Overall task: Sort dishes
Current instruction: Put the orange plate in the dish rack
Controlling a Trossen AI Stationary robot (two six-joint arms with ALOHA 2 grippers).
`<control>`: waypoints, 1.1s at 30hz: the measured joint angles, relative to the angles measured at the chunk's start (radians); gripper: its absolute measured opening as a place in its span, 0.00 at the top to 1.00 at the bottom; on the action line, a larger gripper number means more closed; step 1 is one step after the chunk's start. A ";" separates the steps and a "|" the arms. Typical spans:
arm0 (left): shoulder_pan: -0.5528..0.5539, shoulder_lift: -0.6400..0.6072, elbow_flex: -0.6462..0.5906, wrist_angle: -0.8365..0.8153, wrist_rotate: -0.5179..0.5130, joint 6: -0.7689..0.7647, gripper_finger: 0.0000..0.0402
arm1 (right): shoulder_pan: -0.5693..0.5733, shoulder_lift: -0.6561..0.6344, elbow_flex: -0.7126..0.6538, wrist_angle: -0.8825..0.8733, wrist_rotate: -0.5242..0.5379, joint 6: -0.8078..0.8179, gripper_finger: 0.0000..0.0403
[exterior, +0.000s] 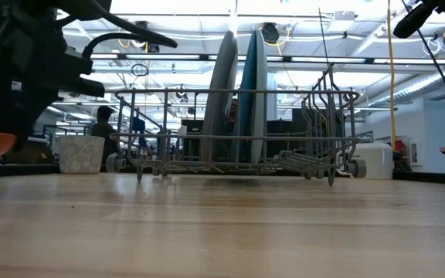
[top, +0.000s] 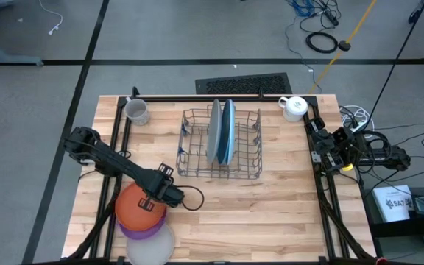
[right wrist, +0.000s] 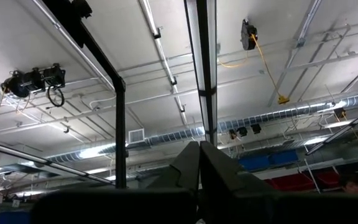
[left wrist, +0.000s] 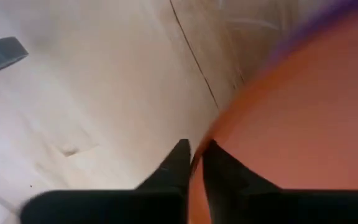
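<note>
An orange plate point(top: 140, 206) is over a purple plate point(top: 144, 228) and a whitish plate point(top: 152, 246) at the table's near left. My left gripper point(top: 150, 203) is over the orange plate's right part, shut on its rim. A pale grey-blue plate point(top: 213, 132) and a darker blue plate point(top: 229, 132) stand on edge in the wire dish rack point(top: 197, 165) at the table's middle; both also show in the low view point(exterior: 221, 100) point(exterior: 253, 100). My right gripper point(right wrist: 199, 155) is shut and empty, pointing up at the ceiling at the table's right edge point(top: 322, 143). My left gripper pinches the orange plate's rim point(left wrist: 199, 163) between its two fingers, with one finger point(left wrist: 176, 163) on the table side and the other point(left wrist: 219, 168) over the plate's face. Whether the plate is lifted off the purple plate, I cannot tell.
A grey mug point(top: 137, 111) stands at the far left of the rack and a white mug point(top: 294, 107) at the far right. Bare wood lies between the rack and the table's near edge point(top: 256, 221). A dark frame rail point(top: 322, 184) runs along each side.
</note>
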 joint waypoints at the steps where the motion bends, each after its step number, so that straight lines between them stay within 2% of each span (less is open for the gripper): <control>1: 0.000 0.000 0.000 0.002 0.000 -0.001 0.97 | 0.000 0.000 0.000 0.000 0.000 0.000 0.98; 6: -0.003 0.000 0.020 -0.056 -0.030 -0.012 0.98 | 0.000 0.000 0.000 0.000 0.000 0.001 0.98; 19: -0.008 -0.066 0.164 -0.271 -0.232 -0.094 1.00 | 0.000 0.000 0.000 -0.003 0.004 0.000 0.98; 26: -0.025 -0.115 0.329 -0.417 -0.365 -0.144 1.00 | 0.000 0.000 0.000 -0.005 0.003 0.000 0.98; 33: -0.057 -0.164 0.511 -0.444 -0.473 -0.136 1.00 | 0.000 0.000 0.000 -0.007 0.003 -0.023 0.98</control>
